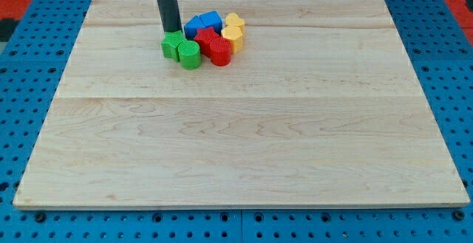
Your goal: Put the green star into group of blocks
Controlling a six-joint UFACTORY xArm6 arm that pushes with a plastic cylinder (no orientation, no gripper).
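The green star (172, 46) lies at the left end of a tight cluster of blocks near the view's top, touching a green cylinder (189, 54). My tip (172, 32) stands just above the green star, at its top edge. The cluster also holds a red cylinder (219, 52), a red block (205, 38), two blue blocks (202, 24), and two yellow blocks (233, 33).
The wooden board (244, 139) lies on a blue perforated table (29, 88). The dark rod (167, 3) rises out of the view's top.
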